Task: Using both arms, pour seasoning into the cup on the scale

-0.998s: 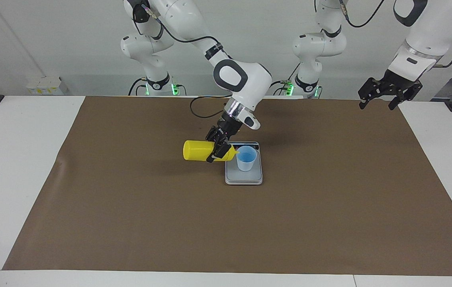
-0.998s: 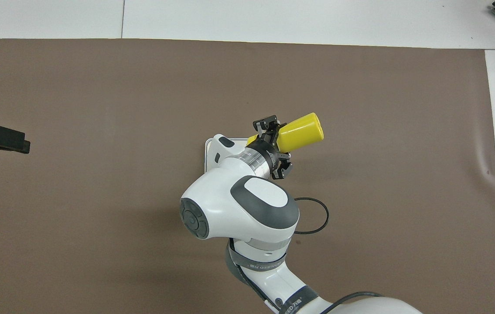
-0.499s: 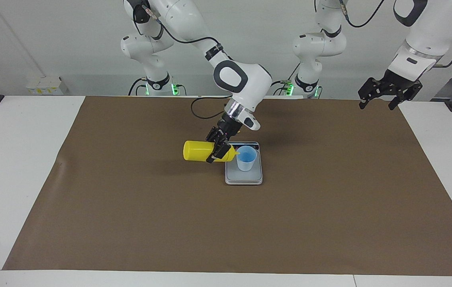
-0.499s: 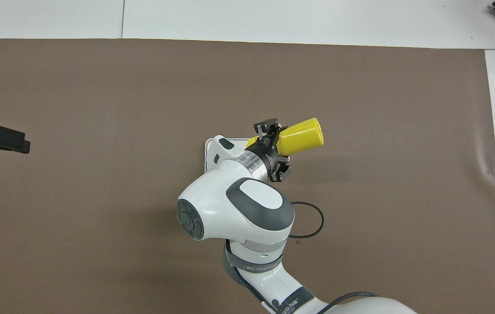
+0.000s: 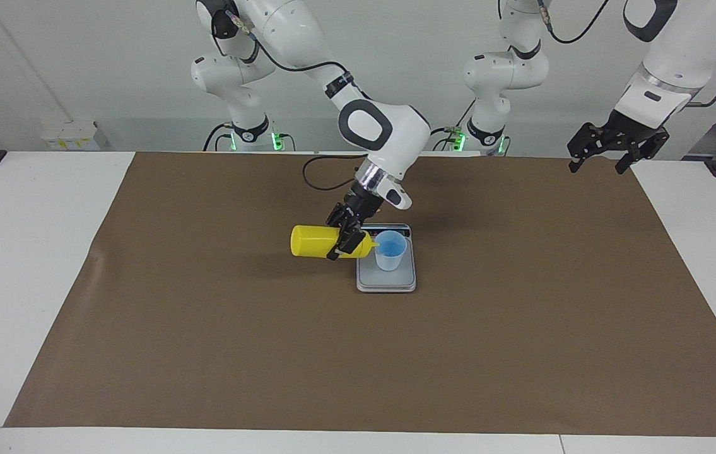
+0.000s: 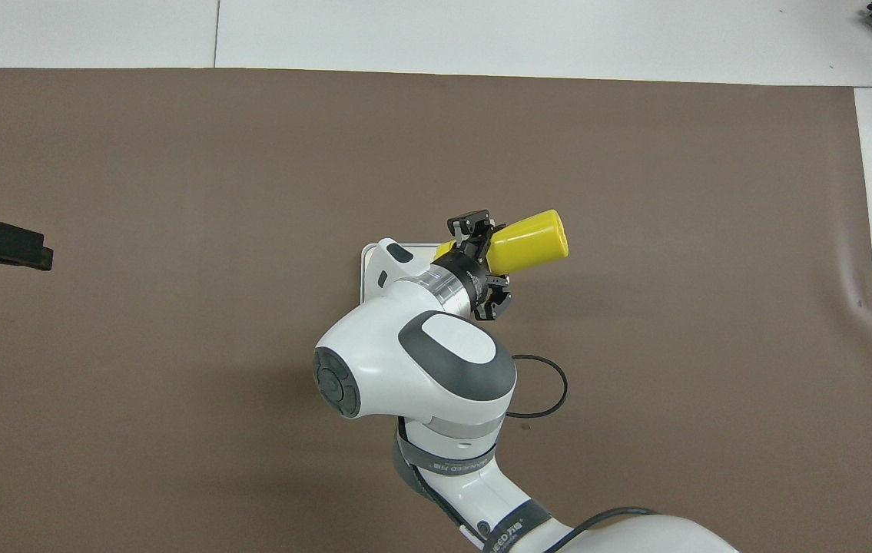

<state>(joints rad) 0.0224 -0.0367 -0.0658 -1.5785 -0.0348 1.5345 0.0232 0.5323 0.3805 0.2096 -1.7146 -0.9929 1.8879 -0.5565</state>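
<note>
Over cup [image 5: 390, 250], sideways yellow seasoning [image 5: 315, 241]

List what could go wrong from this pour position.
The right end effector holds the bright yellow plastic squeeze bottle on its side, nozzle at the small pale blue plastic cup's rim: seasoning could miss it and land on the flat silver-grey scale. A nudge could tip the light cup.

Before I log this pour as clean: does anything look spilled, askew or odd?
Nothing stands out. The right gripper holds the seasoning on its side, nozzle at the cup, upright on the scale. No spill shows. The left gripper waits.
</note>
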